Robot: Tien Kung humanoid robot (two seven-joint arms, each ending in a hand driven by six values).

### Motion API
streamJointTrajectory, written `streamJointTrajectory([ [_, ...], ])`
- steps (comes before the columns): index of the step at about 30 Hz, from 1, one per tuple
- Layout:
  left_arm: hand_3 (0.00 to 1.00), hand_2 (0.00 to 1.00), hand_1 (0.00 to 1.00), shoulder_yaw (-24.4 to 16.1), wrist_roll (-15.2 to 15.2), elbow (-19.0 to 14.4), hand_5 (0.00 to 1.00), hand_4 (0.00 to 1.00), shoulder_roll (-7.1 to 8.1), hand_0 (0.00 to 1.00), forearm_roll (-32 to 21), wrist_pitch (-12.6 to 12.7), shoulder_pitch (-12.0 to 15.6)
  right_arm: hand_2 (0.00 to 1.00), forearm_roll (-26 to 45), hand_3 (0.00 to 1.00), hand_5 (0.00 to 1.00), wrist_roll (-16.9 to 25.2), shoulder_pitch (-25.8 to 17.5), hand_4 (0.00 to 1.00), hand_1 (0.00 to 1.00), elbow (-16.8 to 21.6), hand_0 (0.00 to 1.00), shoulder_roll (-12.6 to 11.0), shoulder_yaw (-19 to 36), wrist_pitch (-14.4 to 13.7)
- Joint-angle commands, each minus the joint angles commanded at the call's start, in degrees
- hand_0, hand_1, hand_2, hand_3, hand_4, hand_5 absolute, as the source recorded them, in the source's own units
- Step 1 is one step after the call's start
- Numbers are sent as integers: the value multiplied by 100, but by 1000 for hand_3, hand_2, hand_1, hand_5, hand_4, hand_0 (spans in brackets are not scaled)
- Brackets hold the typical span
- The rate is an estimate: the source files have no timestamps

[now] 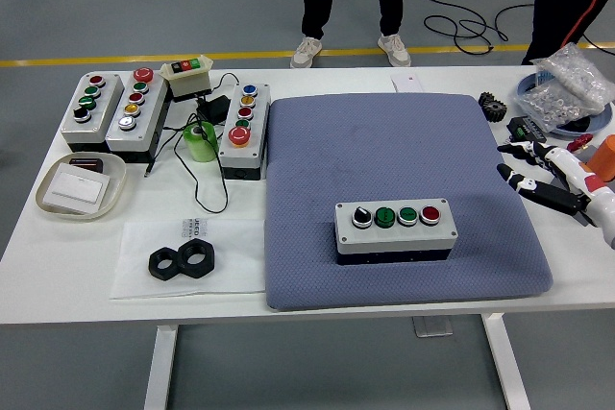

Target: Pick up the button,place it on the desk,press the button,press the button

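Our right hand [540, 172] hovered with fingers [512, 180] spread, holding nothing, at three o'clock over the blue-grey mat's [384, 151] edge. The four-button control box [395, 227] lay at the mat's six o'clock, long axis left-right, buttons upward. Our wrist ran off-frame.

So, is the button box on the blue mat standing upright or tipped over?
Upright. The button box rests flat on the blue mat, with all four of its buttons facing up. No hand touches it; the right hand is at the mat's right edge.
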Motion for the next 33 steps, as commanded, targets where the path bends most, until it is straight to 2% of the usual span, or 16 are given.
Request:
streamJointTrajectory([
  [8,766,968,897,44,-16,0,998,568,-26,742,-17,0,45,853,-19,783,643,2,-3,672,876,-12,933,10,13,1],
  [15,767,968,897,-16,-23,0,998,565,-69,742,31,18,112,852,-22,782,644,-9,-4,672,876,-31,933,11,27,-7],
  [19,767,968,897,-222,129,0,998,565,-206,742,37,192,267,852,-19,782,644,-10,-4,672,876,-50,933,16,39,-15],
  [20,767,968,897,-350,177,0,998,565,-260,742,64,297,320,852,-13,782,644,-8,-5,672,876,-55,933,21,46,-17],
  [21,836,970,928,-515,270,0,998,571,-321,756,153,383,357,850,-13,782,643,-6,-6,670,875,-52,933,26,64,-22],
  [22,836,970,928,-771,398,0,998,571,-361,756,288,422,375,850,-15,782,643,-5,-6,670,875,-47,933,28,78,-25],
  [25,836,970,928,-1214,635,0,998,571,-395,756,453,302,361,850,-20,782,643,8,6,670,875,-28,933,25,106,-20],
  [26,913,970,924,-1264,657,0,998,570,-398,756,497,271,353,849,-21,782,642,10,9,671,874,-24,933,24,111,-20],
  [33,903,970,923,-1195,613,0,998,559,-381,754,465,239,322,849,-27,782,639,15,24,671,874,-37,933,20,70,-13],
])
